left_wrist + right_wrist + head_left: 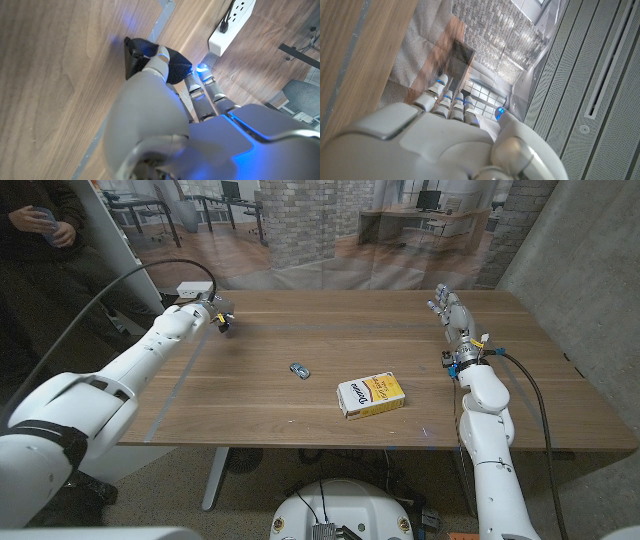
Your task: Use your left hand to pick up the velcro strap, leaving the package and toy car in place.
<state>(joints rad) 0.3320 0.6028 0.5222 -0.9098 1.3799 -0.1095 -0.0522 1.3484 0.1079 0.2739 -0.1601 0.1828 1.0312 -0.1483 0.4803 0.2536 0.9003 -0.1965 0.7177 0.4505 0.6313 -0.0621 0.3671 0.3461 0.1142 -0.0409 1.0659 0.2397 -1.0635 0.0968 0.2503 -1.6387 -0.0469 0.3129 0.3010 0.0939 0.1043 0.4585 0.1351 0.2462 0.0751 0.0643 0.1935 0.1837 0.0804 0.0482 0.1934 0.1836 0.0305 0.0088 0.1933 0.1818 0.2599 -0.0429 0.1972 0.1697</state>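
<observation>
The left hand (216, 311) is pinching the strap (150, 60) at the table's (300, 410) far left, well apart from the car (299, 369) and package (370, 395).

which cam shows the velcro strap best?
Left wrist view: the black velcro strap is close up in the left hand. In the head view it is a small dark speck at that hand.

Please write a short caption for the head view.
Left hand holds velcro strap; toy car and package lie on table.
</observation>
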